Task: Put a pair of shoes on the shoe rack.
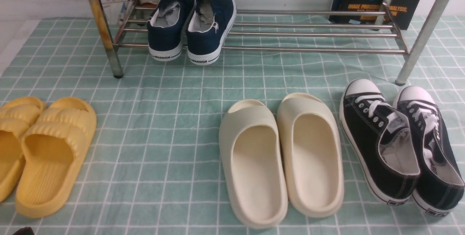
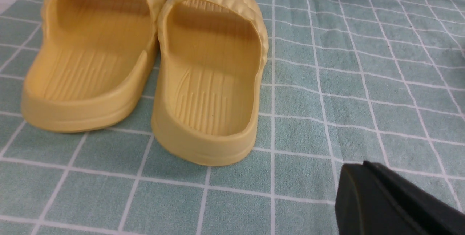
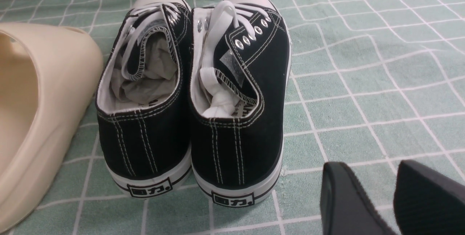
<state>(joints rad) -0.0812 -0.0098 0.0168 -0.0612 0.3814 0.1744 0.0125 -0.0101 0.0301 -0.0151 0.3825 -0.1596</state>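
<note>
Navy canvas slip-ons (image 1: 192,24), the pair of shoes, seated side by side on the lower bars of the shoe rack (image 1: 312,35), toward its left end, near the yellow-brown stained leg (image 1: 102,28); matte woven uppers, white rubber soles with a dark stripe and printed heel tabs, white collar trim, crumpled grey-white paper or insole visible in the openings; heels toward the camera and overhanging the front bar, toes toward the wall, long axes running front to back across the bars, the two roughly parallel and touching or nearly so.

Rack of shiny round steel tubes, horizontal rails, angled legs; standing on a pale green cloth (image 1: 163,118) with a white grid, soft and slightly wrinkled.

On the cloth, in front of the rack: yellow slides (image 2: 145,64), moulded foam, ribbed straps and grooved footbeds, at the left; cream slides (image 1: 279,155), smooth and rounded, in the middle; black lace-up sneakers (image 3: 192,93), canvas with white stitching, white toe caps, metal eyelets, at the right, toes toward the rack.

Left gripper (image 2: 392,202): a single dark matte mass at the corner of the left wrist view, fingers together, nothing held; low above bare cloth near the yellow slides.

Right gripper (image 3: 392,198): two dark rubbery fingers with a gap of cloth visible between them, apart, holding nothing; just behind the heels of the black sneakers.
</note>
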